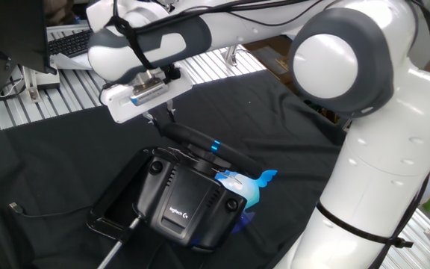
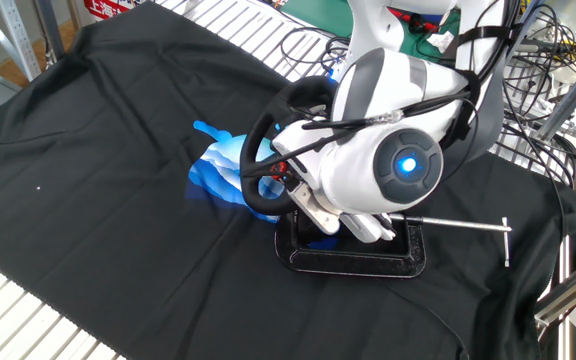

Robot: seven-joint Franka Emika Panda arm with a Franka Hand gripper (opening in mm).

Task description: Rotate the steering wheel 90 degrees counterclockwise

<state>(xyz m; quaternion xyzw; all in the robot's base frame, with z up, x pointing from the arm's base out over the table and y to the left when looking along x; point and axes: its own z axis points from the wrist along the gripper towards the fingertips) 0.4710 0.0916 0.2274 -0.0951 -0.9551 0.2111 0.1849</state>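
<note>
claw hanging under the white hand at upper left of one fixed view, thin dark fingers pointing down at the far end of the wheel; cannot tell whether touching the rim or just above it, and cannot tell whether spread or pressed together, fingers too small and dark against the rim. hidden behind the arm's wrist in the other fixed view.

further left and lower, a thin cable trailing over the black cloth toward a black clamp frame with a metal screw bar.

in the middle, wheel seen nearly edge-on, running from upper left to lower right above the boxy base, wider than it, with a short bright blue stripe on the rim. base marked with a white logo, sitting in the clamp. just right of the base, a light-blue patch touching its corner.

to the right, big white arm filling the frame from shoulder joint down.

in the other fixed view, left to right: blue patch on the cloth, then the wheel as an upright black ring tilted slightly, partly covered by the arm's wrist with a glowing blue dot, clamp below, metal bar sticking out right.
</note>
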